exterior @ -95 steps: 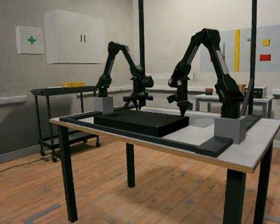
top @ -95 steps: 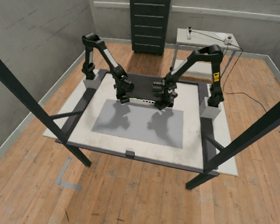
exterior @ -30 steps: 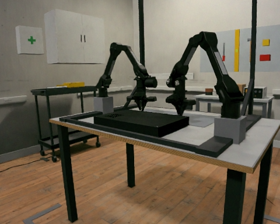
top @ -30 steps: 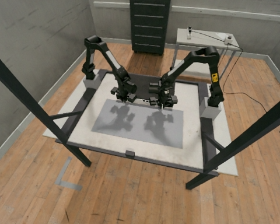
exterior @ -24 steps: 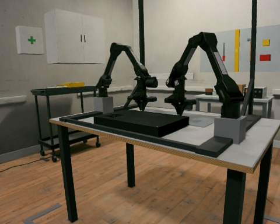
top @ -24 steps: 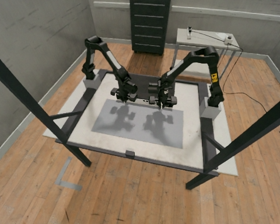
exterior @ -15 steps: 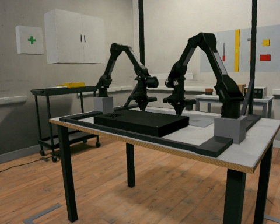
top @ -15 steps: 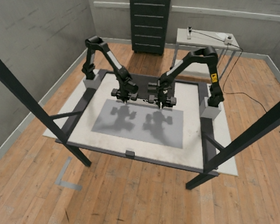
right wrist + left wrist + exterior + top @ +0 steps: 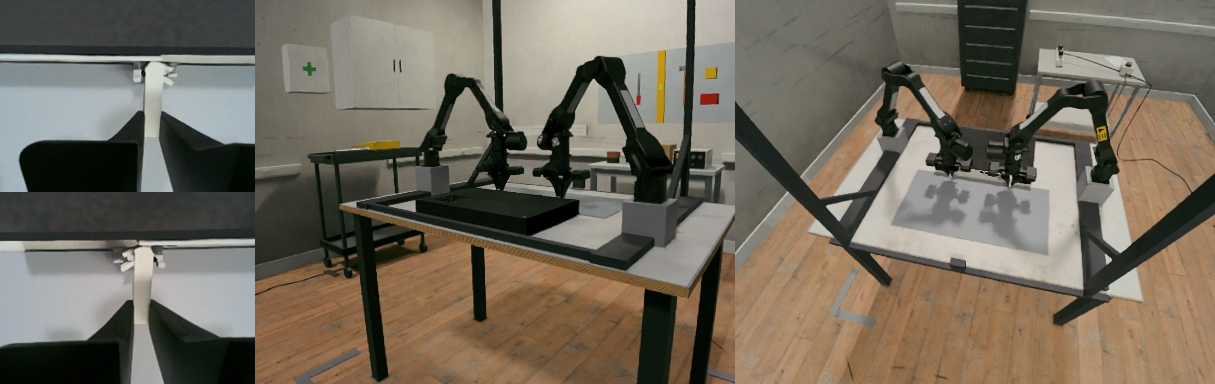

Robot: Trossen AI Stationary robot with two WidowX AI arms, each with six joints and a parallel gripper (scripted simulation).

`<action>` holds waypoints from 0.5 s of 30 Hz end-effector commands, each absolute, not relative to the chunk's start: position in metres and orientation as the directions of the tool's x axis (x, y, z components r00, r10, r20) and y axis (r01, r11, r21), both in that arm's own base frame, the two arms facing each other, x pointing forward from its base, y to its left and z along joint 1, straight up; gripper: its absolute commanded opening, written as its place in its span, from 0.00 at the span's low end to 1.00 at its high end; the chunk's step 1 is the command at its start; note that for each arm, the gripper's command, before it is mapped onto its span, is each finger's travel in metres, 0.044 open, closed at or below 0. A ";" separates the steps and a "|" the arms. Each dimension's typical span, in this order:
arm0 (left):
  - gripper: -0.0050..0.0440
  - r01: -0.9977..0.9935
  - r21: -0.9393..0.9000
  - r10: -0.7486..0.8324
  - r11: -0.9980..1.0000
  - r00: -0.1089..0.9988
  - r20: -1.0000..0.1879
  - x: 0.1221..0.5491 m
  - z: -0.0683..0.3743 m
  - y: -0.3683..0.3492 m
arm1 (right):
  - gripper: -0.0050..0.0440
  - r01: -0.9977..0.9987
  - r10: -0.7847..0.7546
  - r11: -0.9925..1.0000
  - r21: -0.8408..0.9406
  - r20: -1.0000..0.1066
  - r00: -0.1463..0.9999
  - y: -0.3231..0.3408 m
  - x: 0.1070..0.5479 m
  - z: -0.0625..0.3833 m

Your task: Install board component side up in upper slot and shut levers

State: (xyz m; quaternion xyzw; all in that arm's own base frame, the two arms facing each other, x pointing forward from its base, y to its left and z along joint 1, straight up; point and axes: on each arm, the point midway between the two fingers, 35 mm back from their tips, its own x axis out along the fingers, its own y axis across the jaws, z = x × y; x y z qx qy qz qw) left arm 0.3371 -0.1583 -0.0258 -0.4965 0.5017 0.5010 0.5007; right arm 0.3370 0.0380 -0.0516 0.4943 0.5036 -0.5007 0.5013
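The black enclosure (image 9: 495, 207) stands flat on the bench; it also shows in the top view (image 9: 982, 142) behind the grippers. The board's white panel (image 9: 77, 244) (image 9: 68, 58) lies along the enclosure's front edge, and the board itself is hidden inside. My left gripper (image 9: 139, 305) (image 9: 950, 171) is shut on the left white lever (image 9: 143, 278), which points straight out from the panel. My right gripper (image 9: 150, 117) (image 9: 1009, 181) is shut on the right white lever (image 9: 153, 94), which also points straight out.
A grey mat (image 9: 972, 210) lies in front of the enclosure under both grippers. A dark frame rail (image 9: 480, 232) runs along the bench edge near the enclosure. Grey arm pedestals (image 9: 1095, 190) (image 9: 891, 142) stand at the bench ends.
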 end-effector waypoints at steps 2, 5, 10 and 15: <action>0.12 -1.000 -0.014 -0.001 -0.022 0.014 -1.000 0.344 -0.018 -0.157 | 0.12 0.999 -0.007 -0.021 0.027 -1.000 0.026 0.034 0.348 -0.042; 0.12 -1.000 -0.014 -0.001 -0.022 0.014 -1.000 0.344 -0.018 -0.157 | 0.12 0.999 -0.007 -0.021 0.026 -1.000 0.026 0.033 0.348 -0.042; 0.22 -1.000 -0.014 -0.001 -0.022 0.014 -1.000 0.344 -0.018 -0.157 | 0.22 0.999 -0.007 -0.021 0.026 -1.000 0.026 0.033 0.348 -0.042; 0.46 -0.999 -0.043 -0.010 -0.019 0.043 -0.999 0.348 -0.006 -0.158 | 0.46 0.999 -0.005 -0.020 0.049 -0.999 0.049 0.034 0.351 -0.032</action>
